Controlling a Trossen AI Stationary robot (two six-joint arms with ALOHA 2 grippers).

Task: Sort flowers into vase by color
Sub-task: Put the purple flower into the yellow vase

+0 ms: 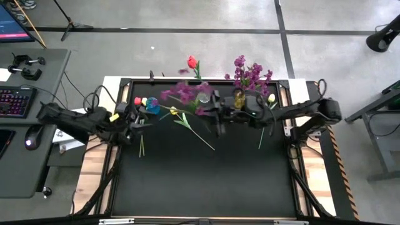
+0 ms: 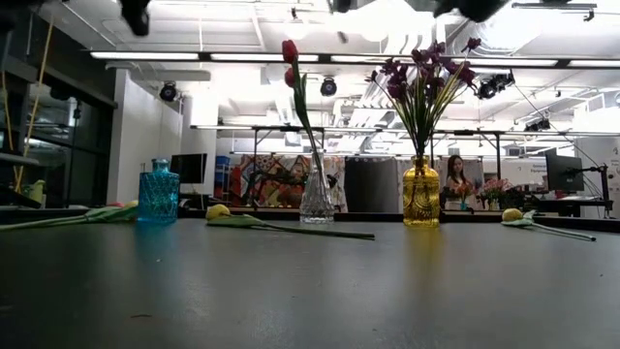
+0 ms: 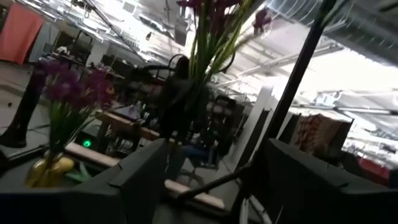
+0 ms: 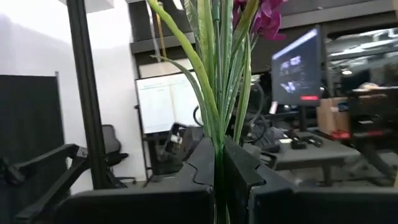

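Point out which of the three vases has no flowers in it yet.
The blue vase, at the left end of the row in the low view. The clear vase holds red tulips and the yellow vase holds purple sprigs.

Both arms (image 1: 75, 122) matte black w/ chunky joints, black cables trailing; flat dark angular fingers (image 4: 205, 165).

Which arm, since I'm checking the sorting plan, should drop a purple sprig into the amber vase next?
Right: the right hand is shut on a purple sprig near the amber vase. The left hand stands open and empty by the blue vase.
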